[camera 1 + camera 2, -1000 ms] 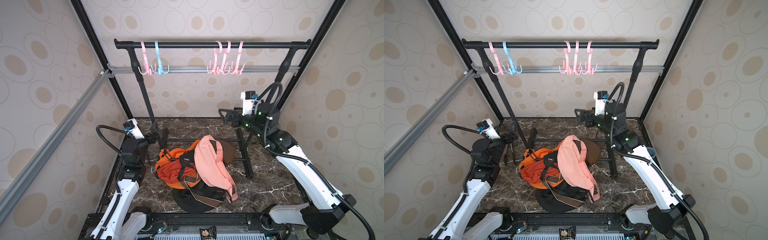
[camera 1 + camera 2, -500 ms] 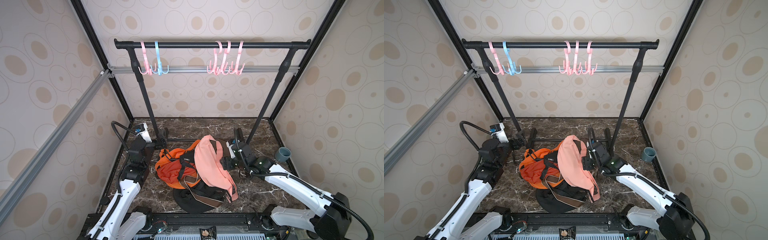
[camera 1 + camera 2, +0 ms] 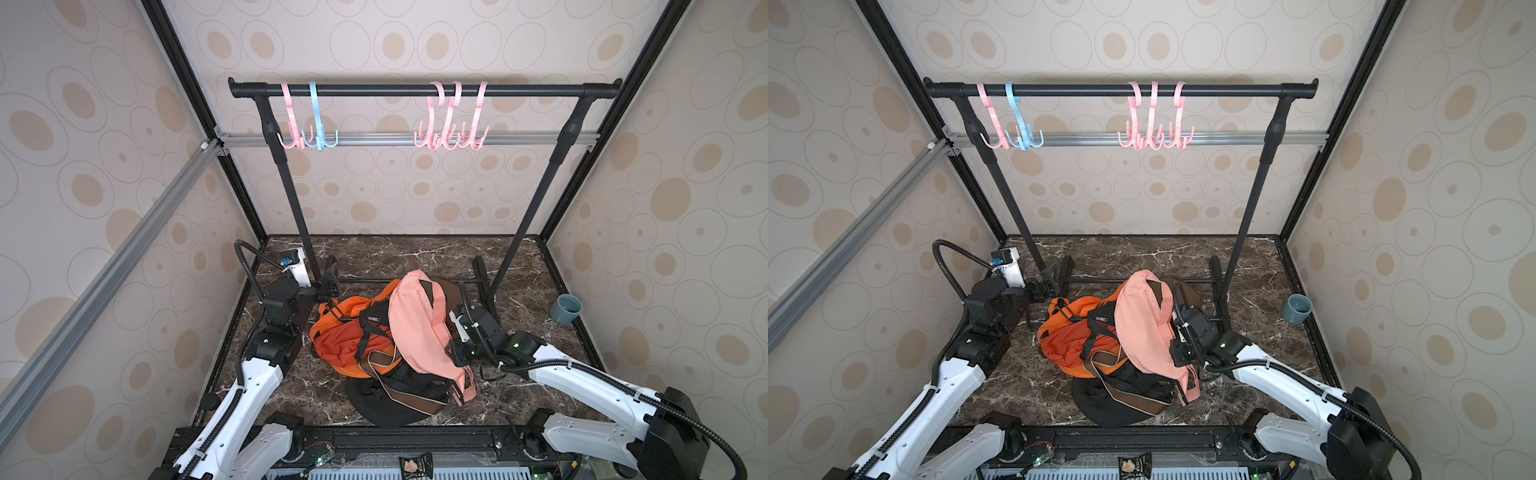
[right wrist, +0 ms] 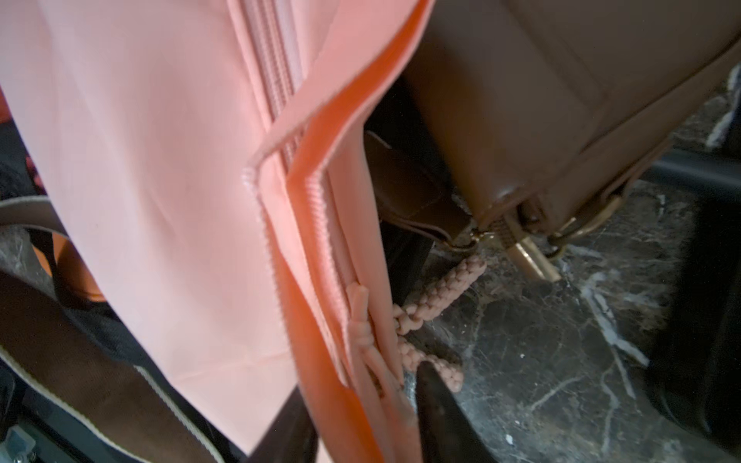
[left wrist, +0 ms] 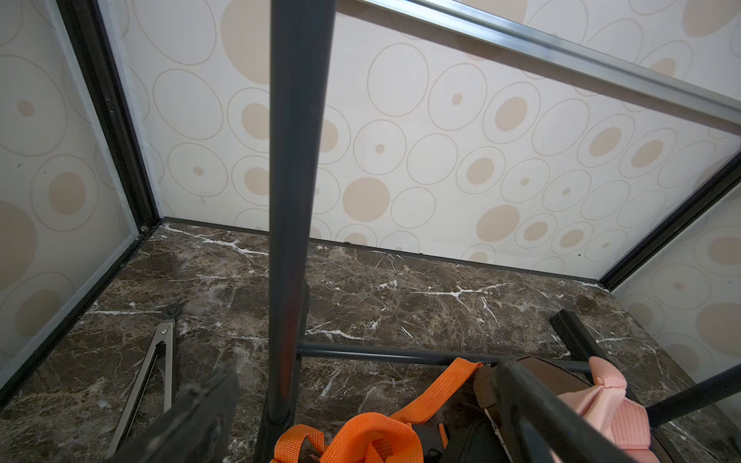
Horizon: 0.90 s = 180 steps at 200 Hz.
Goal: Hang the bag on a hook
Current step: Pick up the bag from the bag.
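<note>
A pink bag lies on top of a pile on the marble floor. My right gripper sits low at its right edge. In the right wrist view, both fingers press a fold of the pink bag by its zip. Three pink hooks hang on the black rail, with a pink and a blue hook further left. My left gripper stands open at the rack's left post, above an orange strap.
Under the pink bag lie an orange backpack, a brown bag with a striped strap and a black bag. The rack's posts and foot bars stand close by. A grey cup sits right, metal tongs left.
My right arm dropped from high near the rack down to the pink bag's right edge, and its jaws closed on the fabric. The left arm moved a little right and down beside the post.
</note>
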Each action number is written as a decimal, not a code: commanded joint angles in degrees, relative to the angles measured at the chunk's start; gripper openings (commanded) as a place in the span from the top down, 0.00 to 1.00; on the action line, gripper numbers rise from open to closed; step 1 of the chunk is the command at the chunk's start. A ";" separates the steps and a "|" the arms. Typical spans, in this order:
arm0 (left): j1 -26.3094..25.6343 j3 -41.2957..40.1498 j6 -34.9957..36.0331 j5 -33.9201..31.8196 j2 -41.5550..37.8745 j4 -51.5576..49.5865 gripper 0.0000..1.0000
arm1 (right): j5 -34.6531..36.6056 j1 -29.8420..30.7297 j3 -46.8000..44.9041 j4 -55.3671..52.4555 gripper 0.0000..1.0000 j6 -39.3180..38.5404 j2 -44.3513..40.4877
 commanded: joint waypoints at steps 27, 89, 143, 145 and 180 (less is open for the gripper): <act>-1.08 2.33 2.85 1.83 -1.46 1.40 0.00 | 4.82 0.82 11.03 -9.65 1.00 -6.08 -2.46; -3.02 1.36 6.30 22.53 -5.36 19.28 0.00 | -0.85 1.96 34.26 -16.10 1.00 -15.77 -1.55; -7.95 5.33 6.60 39.43 -3.74 19.01 0.00 | -4.60 2.89 54.36 -17.13 1.00 -16.01 4.92; -8.25 5.22 6.59 39.68 -3.83 18.99 0.00 | -4.71 2.89 54.69 -16.71 1.00 -15.70 5.09; -15.03 3.02 3.22 43.10 -4.22 19.84 0.00 | -7.96 2.89 59.48 -11.47 1.00 -13.55 8.35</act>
